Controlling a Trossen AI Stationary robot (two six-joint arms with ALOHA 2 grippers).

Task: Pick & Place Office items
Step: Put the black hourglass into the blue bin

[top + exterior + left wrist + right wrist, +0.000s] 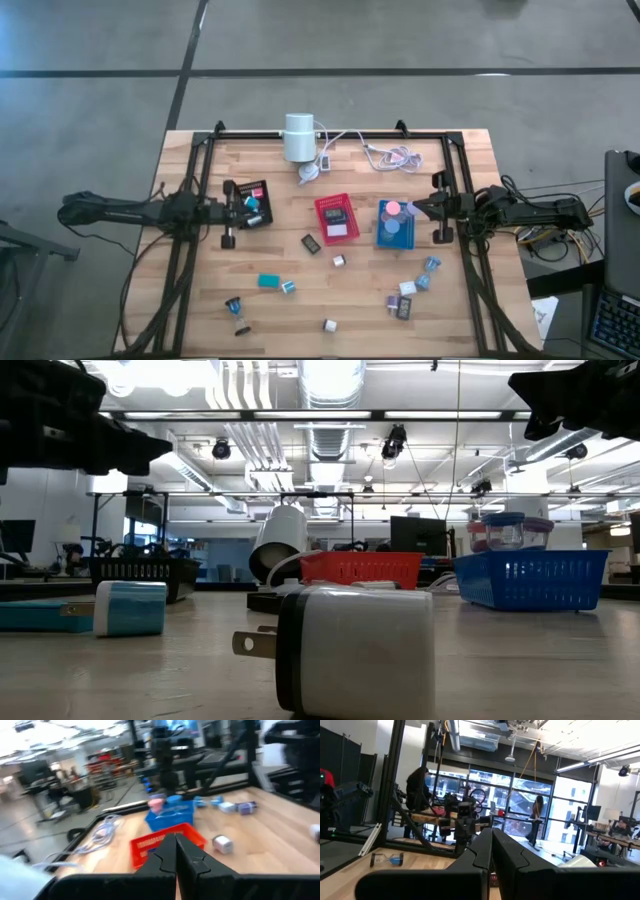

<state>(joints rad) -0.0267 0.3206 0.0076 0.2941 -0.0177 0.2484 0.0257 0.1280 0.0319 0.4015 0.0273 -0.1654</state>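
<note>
The office items lie scattered on the wooden table: a teal block (pixel 268 281), a black piece (pixel 311 243), small white pieces (pixel 339 261) and a cluster near the right side (pixel 407 290). A white plug block (pixel 355 650) lies closest in the low view. My left gripper (pixel 240 207) hovers over the black tray (pixel 262 190), shut and empty, its fingers (pixel 176 851) pointing toward the red tray (pixel 167 840). My right gripper (pixel 413 210) hangs beside the blue tray (pixel 384 238), shut and empty, also in its wrist view (pixel 491 847). Pink and lilac discs (pixel 393 209) sit in the blue tray.
The red tray (pixel 337 216) stands between the black and blue trays. A white cylinder (pixel 299 137) with cables (pixel 395 155) lies at the far edge. Black frame rails (pixel 180 270) run along both table sides. People stand in the room beyond, in the right wrist view.
</note>
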